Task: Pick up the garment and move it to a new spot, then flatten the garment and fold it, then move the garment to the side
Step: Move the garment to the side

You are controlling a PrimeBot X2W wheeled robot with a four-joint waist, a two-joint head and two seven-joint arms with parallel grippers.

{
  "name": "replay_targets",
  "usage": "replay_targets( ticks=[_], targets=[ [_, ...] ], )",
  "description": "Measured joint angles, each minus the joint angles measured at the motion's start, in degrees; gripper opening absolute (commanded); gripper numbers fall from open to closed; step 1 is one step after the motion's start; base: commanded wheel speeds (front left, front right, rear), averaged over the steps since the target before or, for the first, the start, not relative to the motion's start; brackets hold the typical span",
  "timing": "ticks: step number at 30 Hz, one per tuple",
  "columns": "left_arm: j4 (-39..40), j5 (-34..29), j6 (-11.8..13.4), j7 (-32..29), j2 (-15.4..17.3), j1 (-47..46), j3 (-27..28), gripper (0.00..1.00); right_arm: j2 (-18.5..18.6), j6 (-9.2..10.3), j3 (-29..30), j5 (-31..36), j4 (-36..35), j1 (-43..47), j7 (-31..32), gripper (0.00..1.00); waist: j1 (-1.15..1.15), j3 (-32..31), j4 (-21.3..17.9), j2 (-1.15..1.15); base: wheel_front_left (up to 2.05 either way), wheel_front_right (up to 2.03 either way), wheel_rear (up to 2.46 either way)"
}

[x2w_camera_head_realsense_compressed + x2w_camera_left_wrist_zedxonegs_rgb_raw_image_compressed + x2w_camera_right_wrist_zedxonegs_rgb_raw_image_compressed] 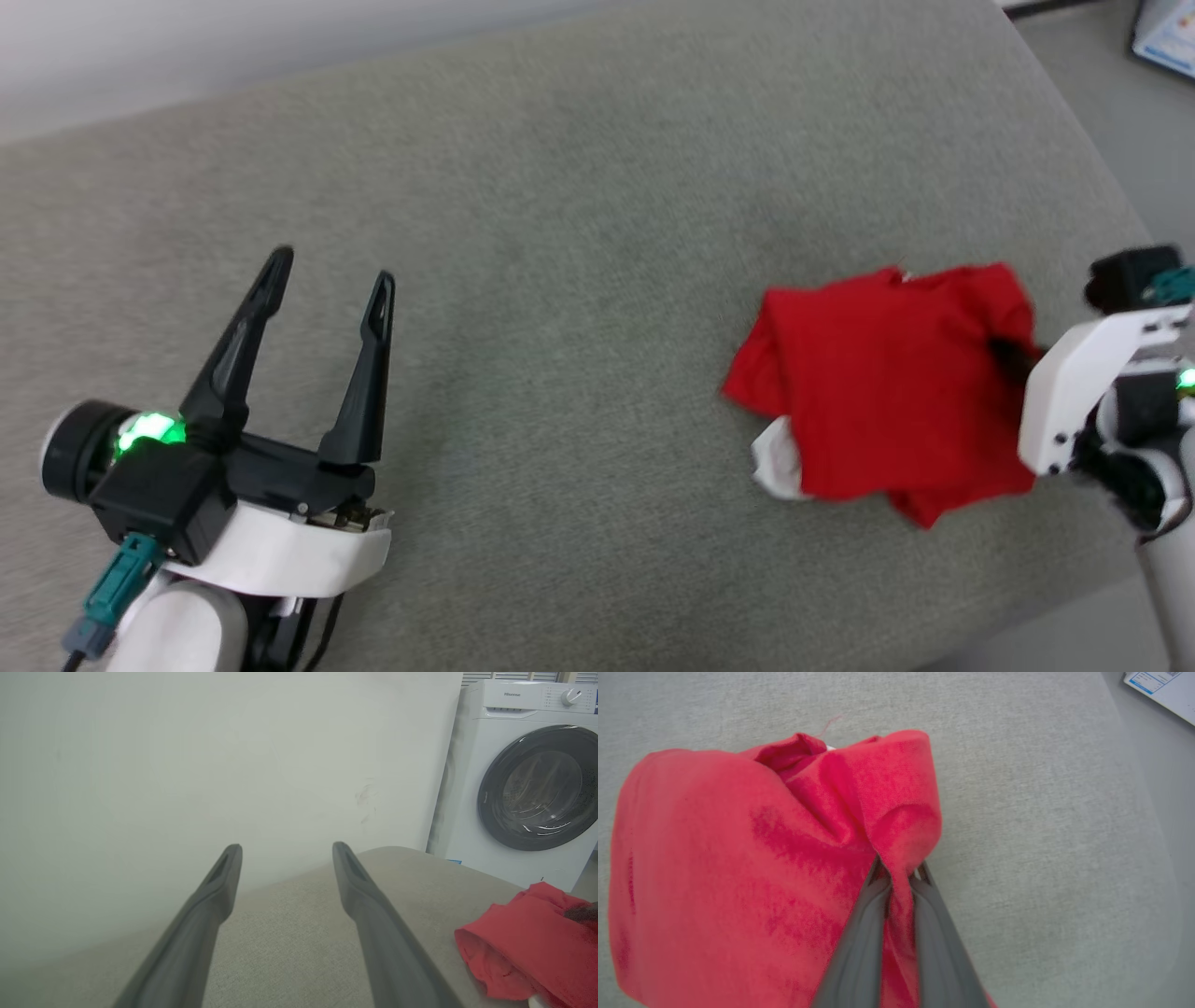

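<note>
Left: my left hand point(331, 271) hovers over bare table point(579, 233) at the left, fingers spread wide, nothing between them. It is well apart from the garment point(878, 392). Its wrist view looks along the fingers to a plain pale wall point(187, 765) and a white washer point(528, 784) with a dark round door.

Table: grey-green woven cover, matte, with a fine even grain and rounded corners. It looks lightly padded.

Centre-right: the garment lies on the table near its right edge as a compact, roughly square stack of red layers. A white sleeve end point(780, 462) pokes out at its lower left. The cloth is a soft knit that is limp and creases easily, and the top side is plain red. No lettering faces up.

Right: my right hand point(900, 872) is clamped on a pinched ridge of cloth at the garment's right edge, fingers nearly together. The fabric tents up into the grip.

Status (judgement): the stacked layers read as a fold already made, though loose, with uneven edges. That would leave only the shift to the side, and this grip suits it. I cannot rule out that this is the first pick-up of a bunched shirt.

Risk: a one-point pinch may let the layers slide apart
</note>
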State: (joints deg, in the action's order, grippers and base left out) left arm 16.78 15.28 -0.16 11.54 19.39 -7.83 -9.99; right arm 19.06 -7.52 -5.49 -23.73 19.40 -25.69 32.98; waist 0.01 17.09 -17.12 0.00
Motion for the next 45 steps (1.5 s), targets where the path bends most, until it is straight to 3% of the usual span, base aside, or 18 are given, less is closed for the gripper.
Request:
replay_targets(
  ticks=[10,22,23,24,25,34,45],
  targets=[
    [5.65,-1.6,-2.98,-5.31,3.33,-7.88,-2.34,1.0,2.58,0.0,10.14,5.35,11.32,-12.31,-11.17,0.0,0.0,11.73,-5.08,0.0,0.0,0.0,0.0],
    [8.15,-1.86,-3.9,-7.62,5.01,-12.87,-2.83,1.0,2.12,0.0,21.31,12.71,18.79,-19.26,-23.42,0.0,0.0,21.02,-2.96,0.0,0.0,0.0,0.0],
    [8.1,-1.83,-3.9,-7.61,5.04,-12.98,-2.83,1.0,2.0,0.01,21.76,13.58,19.29,-19.61,-24.37,0.09,0.0,21.25,-2.66,0.0,0.0,0.0,0.0],
    [7.95,-1.79,-3.9,-7.48,5.05,-13.0,-2.81,1.0,1.61,0.01,22.18,14.3,19.76,-19.84,-25.29,0.46,0.0,21.37,-2.4,0.0,0.0,0.0,0.0],
    [7.67,-1.72,-3.9,-7.31,5.02,-13.0,-2.83,1.0,1.08,0.0,22.71,15.23,20.43,-19.97,-25.93,1.0,0.0,21.32,-2.22,0.0,0.0,0.0,0.0],
    [3.33,-0.7,-2.63,-3.77,2.6,-11.52,-3.93,1.0,-0.4,0.01,27.88,21.86,19.6,-17.5,-34.17,1.0,0.0,16.51,-0.78,0.0,0.0,0.0,0.0],
    [-3.41,2.05,0.81,0.66,-0.93,-3.72,-2.92,1.0,-6.72,0.01,25.68,21.36,1.41,-1.16,-36.97,1.0,-0.01,5.96,2.69,0.0,0.0,0.0,0.0]
  ],
)
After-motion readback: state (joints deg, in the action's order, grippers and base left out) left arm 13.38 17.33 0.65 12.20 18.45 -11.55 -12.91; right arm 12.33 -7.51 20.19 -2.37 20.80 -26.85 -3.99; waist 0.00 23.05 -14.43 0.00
